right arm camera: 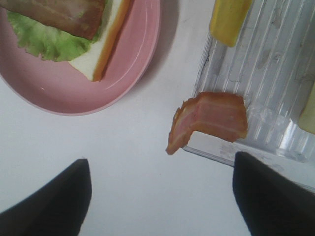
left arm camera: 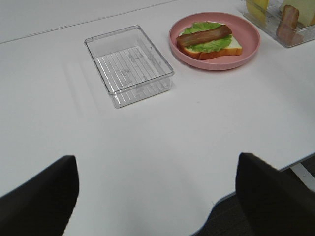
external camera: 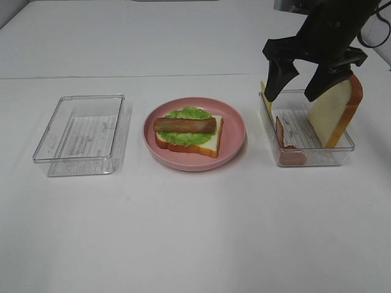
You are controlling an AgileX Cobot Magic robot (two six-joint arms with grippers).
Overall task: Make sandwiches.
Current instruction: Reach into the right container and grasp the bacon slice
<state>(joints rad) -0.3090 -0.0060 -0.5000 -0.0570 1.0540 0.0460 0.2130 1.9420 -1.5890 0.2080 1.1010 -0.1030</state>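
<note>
Sandwich point(external camera: 188, 131) unfinished, lying on the pink plate point(external camera: 235, 146) mid-table, between the two clear trays. It has one flat bread slice point(external camera: 211, 146), lettuce point(external camera: 189, 113) on it, and a bacon strip point(external camera: 184, 125) on top. The strip's long axis runs left-right, roughly parallel to the table's near edge; the slice sits slightly skewed.

Left tray point(external camera: 85, 166) holds nothing.

Right tray point(external camera: 317, 160), toward the table's right edge:
- second bread slice point(external camera: 336, 113) standing on edge
- yellow cheese point(external camera: 264, 91) leaning at the plate-side wall
- loose bacon piece point(right arm camera: 211, 118) inside, one end standing up beside the wall

Right gripper point(external camera: 293, 94) hangs above the right tray, jaws spread, holding nothing. Left gripper point(left arm camera: 155, 196) jaws wide apart, empty, over bare table.
</note>
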